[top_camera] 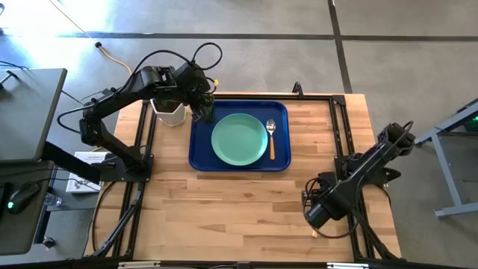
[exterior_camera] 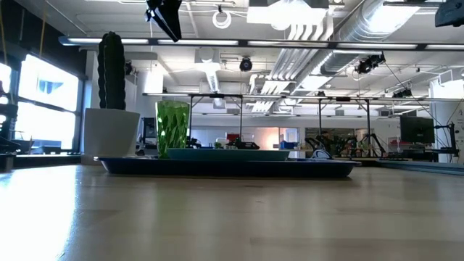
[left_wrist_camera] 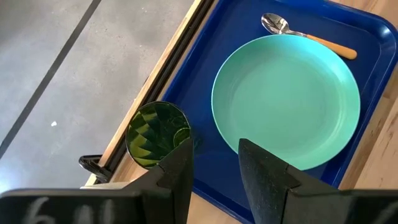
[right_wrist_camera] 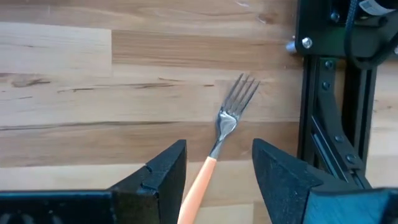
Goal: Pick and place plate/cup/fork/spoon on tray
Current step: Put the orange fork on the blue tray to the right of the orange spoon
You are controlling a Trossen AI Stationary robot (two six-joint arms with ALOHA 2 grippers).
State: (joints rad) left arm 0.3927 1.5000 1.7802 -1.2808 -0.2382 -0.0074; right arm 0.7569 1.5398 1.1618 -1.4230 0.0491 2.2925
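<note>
The dark blue tray [top_camera: 200, 161] lies at the table's far middle. On it rest the mint-green plate [top_camera: 239, 138], the spoon [top_camera: 271, 134] to the plate's right, and the green cup [left_wrist_camera: 157, 134], which stands upright in the far left corner [exterior_camera: 172, 129]. My left gripper [left_wrist_camera: 214, 168] is open and empty, high above the tray beside the cup [exterior_camera: 165, 18]. The fork [right_wrist_camera: 227, 134] lies flat on the wood at the near right. My right gripper [right_wrist_camera: 217, 171] is open above it, with a finger on either side of the orange handle, apart from it.
A white pot with a cactus [top_camera: 170, 112] stands just left of the tray, close to the cup and the left arm. Black frame rails [right_wrist_camera: 323, 93] run along the table's right edge beside the fork. Bare wood [top_camera: 224, 209] lies between the tray and the near edge.
</note>
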